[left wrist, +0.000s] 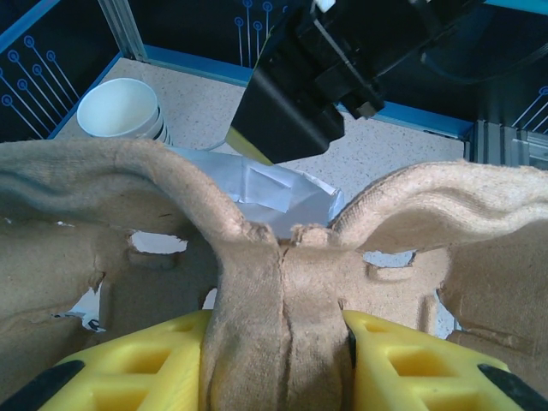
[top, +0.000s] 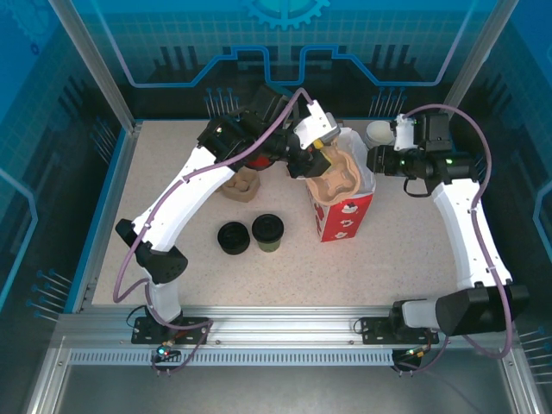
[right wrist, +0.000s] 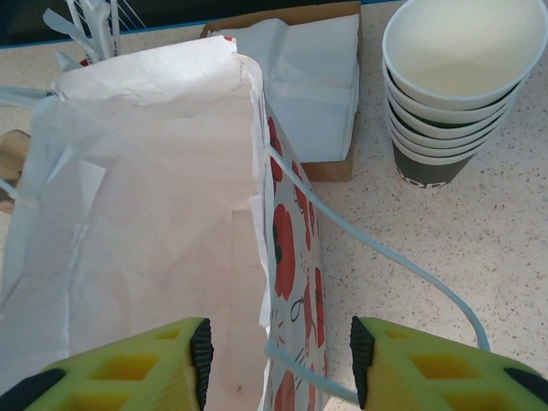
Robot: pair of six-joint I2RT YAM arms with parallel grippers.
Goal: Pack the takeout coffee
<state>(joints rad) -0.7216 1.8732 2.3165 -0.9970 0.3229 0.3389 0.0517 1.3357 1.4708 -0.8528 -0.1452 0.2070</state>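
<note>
The takeout coffee [top: 268, 231], a short olive-brown cup with a black lid, stands on the table in front of the left arm, apart from both grippers. A red-and-white bag [top: 343, 214] stands upright to its right. My left gripper [top: 316, 160] is shut on the middle ridge of a tan pulp cup carrier [top: 338, 178], holding it over the bag's mouth. In the left wrist view the yellow fingers [left wrist: 128, 368] pinch that ridge [left wrist: 282, 300]. My right gripper [right wrist: 278, 360] is open, straddling the bag's right wall [right wrist: 295, 248] with a gap on each side.
A low black ring piece [top: 232, 237] lies left of the coffee. A second tan carrier piece [top: 241, 185] sits behind them. A stack of lidless cups [right wrist: 454, 77] and a box of napkins [right wrist: 312, 77] stand at the back right. The bag's pale blue handle [right wrist: 385, 253] hangs loose.
</note>
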